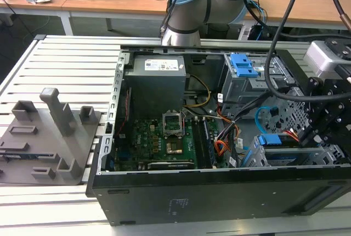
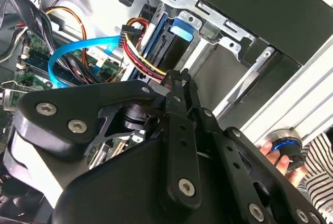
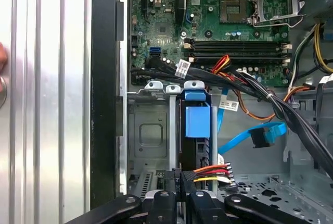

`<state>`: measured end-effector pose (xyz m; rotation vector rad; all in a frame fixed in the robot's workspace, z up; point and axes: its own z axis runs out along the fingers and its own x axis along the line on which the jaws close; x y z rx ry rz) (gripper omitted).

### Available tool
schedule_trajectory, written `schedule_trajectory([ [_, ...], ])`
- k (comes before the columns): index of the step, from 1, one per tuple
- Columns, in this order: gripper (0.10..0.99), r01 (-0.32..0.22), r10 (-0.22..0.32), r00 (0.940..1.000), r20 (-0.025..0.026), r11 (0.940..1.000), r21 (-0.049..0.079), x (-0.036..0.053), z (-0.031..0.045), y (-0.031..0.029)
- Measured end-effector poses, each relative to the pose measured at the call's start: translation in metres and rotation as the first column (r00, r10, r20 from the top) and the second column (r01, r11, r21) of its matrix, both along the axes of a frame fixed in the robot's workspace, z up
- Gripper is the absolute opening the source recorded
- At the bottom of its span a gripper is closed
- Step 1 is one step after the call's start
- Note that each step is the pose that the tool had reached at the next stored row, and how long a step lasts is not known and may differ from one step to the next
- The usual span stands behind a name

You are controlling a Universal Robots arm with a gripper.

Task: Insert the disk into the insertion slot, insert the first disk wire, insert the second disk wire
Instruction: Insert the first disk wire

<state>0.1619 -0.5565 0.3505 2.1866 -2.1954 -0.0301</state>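
The disk [image 3: 196,122], in its blue carrier, sits inside the insertion slot [image 3: 150,130], a low grey cage at the case's corner, also seen as disk [image 1: 274,149] in the exterior view. My gripper [image 3: 179,183] is at the disk's end, shut on the first disk wire [image 3: 210,172], a red, yellow and black bundle; its dark plug lies between my fingertips. In the second wrist view the gripper [image 2: 176,78] pinches that bundle [image 2: 145,60] beside the disk [image 2: 166,41]. The second disk wire [image 3: 242,140], light blue, hangs loose with its plug off the disk.
The open case holds a green motherboard [image 1: 159,137], a grey power supply [image 1: 156,82] and a taller bay with a blue latch [image 1: 244,66]. Black cable bundles [image 3: 260,91] cross near the slot. A person's hand [image 2: 273,153] rests on a knob outside the case.
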Motion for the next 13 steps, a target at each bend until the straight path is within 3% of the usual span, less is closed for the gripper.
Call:
schedule_trajectory([
  [4,0.165,0.0,0.0,1.0,0.0,1.0,0.0,0.0003,-0.0015,0.0002],
  [7,0.165,0.0,0.0,1.0,0.0,1.0,0.0,0.0002,-0.0014,0.0171],
  [13,0.165,0.0,0.0,1.0,-0.0011,1.0,0.006,0.0045,-0.0032,0.0216],
])
